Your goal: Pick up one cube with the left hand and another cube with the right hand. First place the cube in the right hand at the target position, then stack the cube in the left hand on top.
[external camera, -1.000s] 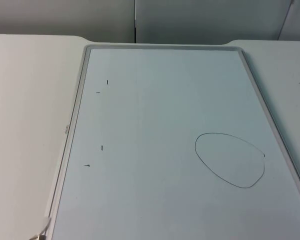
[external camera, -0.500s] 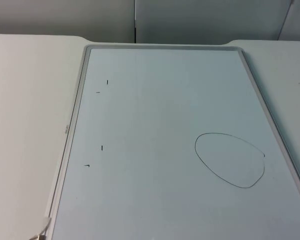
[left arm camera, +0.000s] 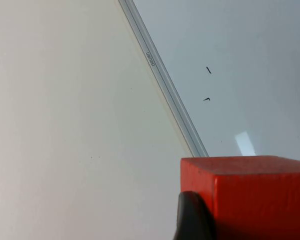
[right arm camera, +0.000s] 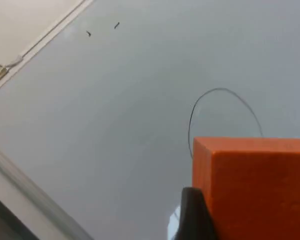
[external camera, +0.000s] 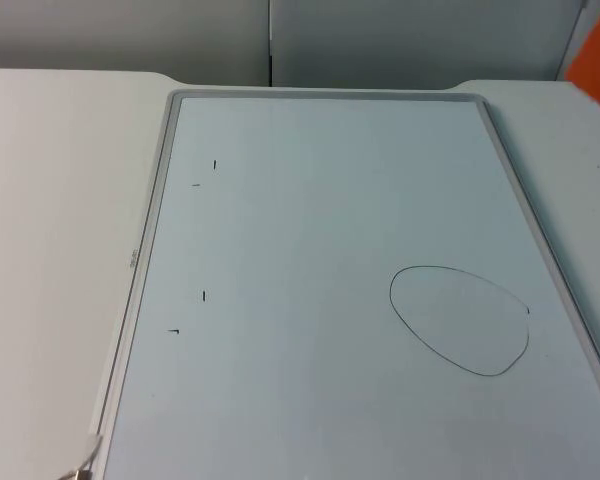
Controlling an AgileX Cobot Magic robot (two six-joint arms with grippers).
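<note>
Left pincer [left arm camera: 190,220]: closed on a red cube [left arm camera: 250,195], flat top face level, carried above the white bench [left arm camera: 65,125] just outside the framed whiteboard [left arm camera: 230,50]. The board's rim runs diagonally beside the cube. Centre: the board lies flat on the bench, bearing a hand-drawn oval outline [external camera: 460,320] toward its right side. Right pincer [right arm camera: 192,215]: closed on an orange cube [right arm camera: 255,185], held above the board next to the oval; an orange corner [external camera: 598,55] enters the top view at the upper right
</note>
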